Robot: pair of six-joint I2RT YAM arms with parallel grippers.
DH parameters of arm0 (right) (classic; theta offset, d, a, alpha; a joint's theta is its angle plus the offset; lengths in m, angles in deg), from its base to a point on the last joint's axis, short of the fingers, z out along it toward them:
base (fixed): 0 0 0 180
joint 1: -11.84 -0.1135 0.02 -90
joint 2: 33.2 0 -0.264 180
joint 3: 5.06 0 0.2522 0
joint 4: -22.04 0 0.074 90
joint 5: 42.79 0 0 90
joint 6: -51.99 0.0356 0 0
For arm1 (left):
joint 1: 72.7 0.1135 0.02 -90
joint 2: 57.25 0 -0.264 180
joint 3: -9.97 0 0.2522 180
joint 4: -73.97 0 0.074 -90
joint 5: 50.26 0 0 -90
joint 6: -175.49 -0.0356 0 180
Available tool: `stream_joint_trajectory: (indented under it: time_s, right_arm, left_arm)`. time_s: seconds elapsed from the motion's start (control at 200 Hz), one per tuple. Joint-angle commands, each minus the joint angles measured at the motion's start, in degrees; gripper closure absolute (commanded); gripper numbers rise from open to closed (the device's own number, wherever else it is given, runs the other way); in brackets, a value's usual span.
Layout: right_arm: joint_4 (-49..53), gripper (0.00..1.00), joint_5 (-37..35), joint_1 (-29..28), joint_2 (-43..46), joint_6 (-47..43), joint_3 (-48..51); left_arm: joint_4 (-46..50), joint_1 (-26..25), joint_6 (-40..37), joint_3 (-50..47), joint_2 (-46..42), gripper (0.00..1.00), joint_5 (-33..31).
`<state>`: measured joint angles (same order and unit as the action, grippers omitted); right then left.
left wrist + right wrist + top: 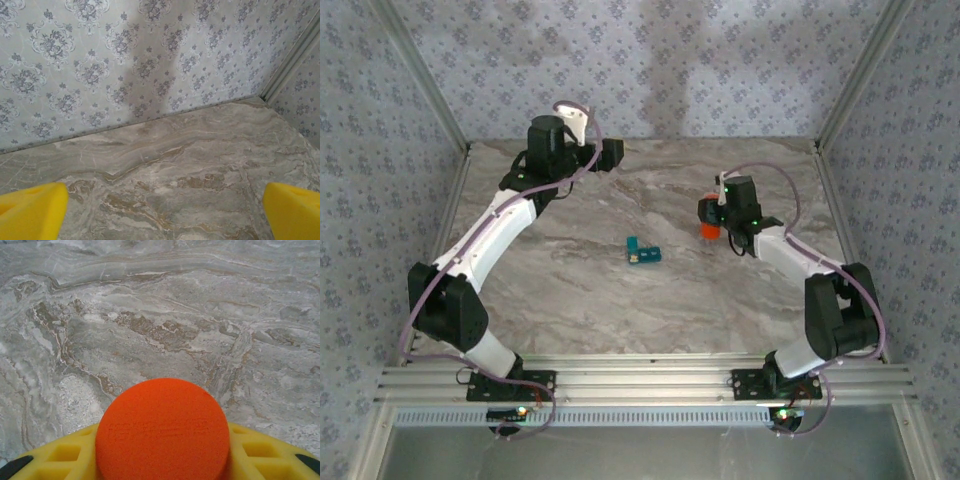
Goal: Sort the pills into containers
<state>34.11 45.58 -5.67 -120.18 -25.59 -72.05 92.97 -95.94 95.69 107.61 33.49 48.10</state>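
Note:
The teal pill box (642, 251), a short strip of joined compartments, lies near the middle of the marble table (570, 290), with something pale on its left end. To its right, my right gripper (712, 214) is shut on the orange bottle (708, 231). In the right wrist view the bottle's round orange cap (162, 430) sits between the yellow fingers (65, 457) of that gripper (162, 445). My left gripper (612, 152) hovers at the back left, far from the box. It is open, with its yellow fingertips (30, 210) wide apart over bare marble (165, 200).
Patterned walls with metal corner posts (850, 80) close in the table at the back and both sides. An aluminium rail (640, 385) runs along the near edge by the arm bases. In the left wrist view the back wall (125, 65) meets the tabletop close ahead.

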Motion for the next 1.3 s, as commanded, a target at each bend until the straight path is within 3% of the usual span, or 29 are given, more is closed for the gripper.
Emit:
stream_joint_trajectory:
  time_s: [0.0, 0.58, 0.989, 1.294]
  right_arm:
    - [-4.8, 0.8, -1.3, -0.6, -1.8, 0.3, 0.8]
    - [-10.5, 0.77, -2.3, -2.2, -3.1, 1.0, 7.4]
    - [-10.1, 0.45, -3.5, -3.1, -2.0, 2.4, 9.0]
    - [-8.7, 0.33, -4.1, -3.7, -1.4, 2.9, 8.7]
  left_arm:
    - [1.8, 0.0, 0.5, 2.3, -0.4, 0.01, 1.4]
    - [4.5, 0.0, -0.8, 5.1, 2.0, 0.01, 2.8]
    - [4.7, 0.1, -1.0, 5.3, 2.4, 0.01, 2.9]
    - [4.5, 0.0, -0.8, 4.3, 1.5, 0.01, 2.7]
